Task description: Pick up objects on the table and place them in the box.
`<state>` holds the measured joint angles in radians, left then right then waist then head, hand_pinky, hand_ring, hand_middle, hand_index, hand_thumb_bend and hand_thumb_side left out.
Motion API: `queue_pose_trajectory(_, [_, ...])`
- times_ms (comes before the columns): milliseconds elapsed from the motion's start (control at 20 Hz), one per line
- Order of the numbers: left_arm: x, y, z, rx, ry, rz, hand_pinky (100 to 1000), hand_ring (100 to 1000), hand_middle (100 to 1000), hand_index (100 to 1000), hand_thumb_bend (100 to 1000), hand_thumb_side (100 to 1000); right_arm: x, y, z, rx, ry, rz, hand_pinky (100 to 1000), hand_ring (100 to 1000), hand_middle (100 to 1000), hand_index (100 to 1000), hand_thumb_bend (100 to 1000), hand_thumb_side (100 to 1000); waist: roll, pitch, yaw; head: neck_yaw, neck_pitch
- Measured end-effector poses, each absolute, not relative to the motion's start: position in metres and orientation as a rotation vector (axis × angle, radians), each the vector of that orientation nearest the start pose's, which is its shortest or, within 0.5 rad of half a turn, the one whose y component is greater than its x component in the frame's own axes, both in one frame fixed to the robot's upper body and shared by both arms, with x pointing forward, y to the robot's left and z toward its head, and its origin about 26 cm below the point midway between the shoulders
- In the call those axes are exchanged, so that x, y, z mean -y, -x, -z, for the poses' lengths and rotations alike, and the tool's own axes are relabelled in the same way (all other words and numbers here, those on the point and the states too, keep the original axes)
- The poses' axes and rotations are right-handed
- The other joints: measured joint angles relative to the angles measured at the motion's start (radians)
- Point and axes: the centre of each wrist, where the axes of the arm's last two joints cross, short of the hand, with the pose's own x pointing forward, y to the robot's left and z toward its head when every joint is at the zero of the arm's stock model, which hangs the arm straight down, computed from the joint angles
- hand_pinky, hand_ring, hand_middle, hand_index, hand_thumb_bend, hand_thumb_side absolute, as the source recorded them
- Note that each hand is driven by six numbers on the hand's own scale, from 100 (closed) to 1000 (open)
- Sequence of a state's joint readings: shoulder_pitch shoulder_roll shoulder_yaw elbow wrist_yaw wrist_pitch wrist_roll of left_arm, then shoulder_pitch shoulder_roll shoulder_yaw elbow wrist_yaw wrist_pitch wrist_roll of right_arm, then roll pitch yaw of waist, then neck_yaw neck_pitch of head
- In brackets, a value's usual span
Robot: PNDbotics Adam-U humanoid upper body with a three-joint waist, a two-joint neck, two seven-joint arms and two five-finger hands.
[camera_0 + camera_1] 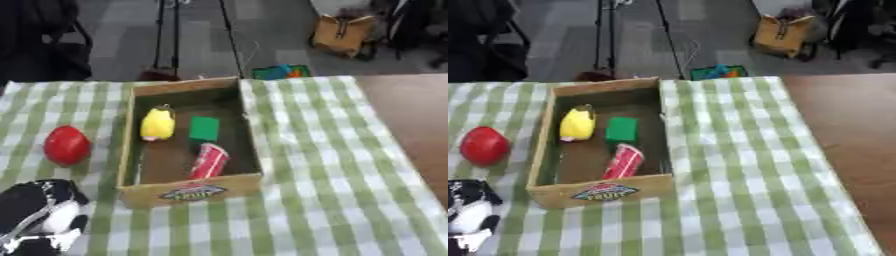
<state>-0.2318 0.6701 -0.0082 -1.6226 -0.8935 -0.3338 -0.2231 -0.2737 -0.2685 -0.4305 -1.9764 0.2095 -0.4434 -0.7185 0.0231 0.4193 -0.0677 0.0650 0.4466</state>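
Note:
An open cardboard box point(188, 192) stands on the green-checked cloth, a printed label on its front wall. Inside it lie a yellow rounded toy point(158, 124) at the back left, a flat green block point(205, 128) beside it, and a red can point(209, 161) tipped toward the front. A red round object point(66, 145) sits on the cloth just left of the box. My left hand point(39, 215), black with white parts, shows at the lower left corner, below the red object and apart from it. My right hand is out of sight.
The checked cloth point(324, 190) stretches to the right of the box, and bare brown tabletop point(411, 110) lies beyond it. Past the far edge, on the floor, stand tripod legs point(166, 35), a yellow bag point(341, 32) and a small bin of coloured items point(282, 72).

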Motion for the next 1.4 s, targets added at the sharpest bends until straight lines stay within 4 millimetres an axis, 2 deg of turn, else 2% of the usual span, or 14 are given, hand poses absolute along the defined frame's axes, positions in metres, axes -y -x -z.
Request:
queue_pose_trajectory(550, [-0.366,-0.322,-0.157,1.402,-0.989,1.67,100,185,175,191,100,271,0.362,-0.28,-0.206,-3.009,-1.128,-0.813,552,521,439,517,100,574,0.012,-0.005,0.002,-0.008,0.0])
queue_pose_trajectory(1150, [-0.354,-0.318,-0.168,1.353,-0.91,1.732,100,189,172,190,100,251,0.363,-0.279,-0.204,-3.013,-1.143,-0.815,550,521,439,516,100,563,0.023,-0.005,0.004,-0.013,0.001])
queue_pose_trajectory(1200, [-0.353,-0.318,-0.168,1.353,-0.905,1.733,100,188,171,190,100,281,0.363,-0.279,-0.204,-3.014,-1.145,-0.815,550,521,439,516,100,562,0.024,-0.005,0.004,-0.014,0.001])
queue_pose_trajectory(1250, [-0.352,-0.318,-0.169,1.353,-0.902,1.735,100,188,171,190,100,252,0.363,-0.279,-0.204,-3.014,-1.145,-0.814,550,521,439,516,100,560,0.025,-0.005,0.004,-0.015,0.001])
queue_pose_trajectory(1400, [-0.349,-0.317,-0.175,1.362,-0.901,1.74,100,188,170,190,100,252,0.363,-0.279,-0.204,-3.015,-1.146,-0.813,550,521,439,516,100,560,0.025,-0.006,0.005,-0.016,0.001])
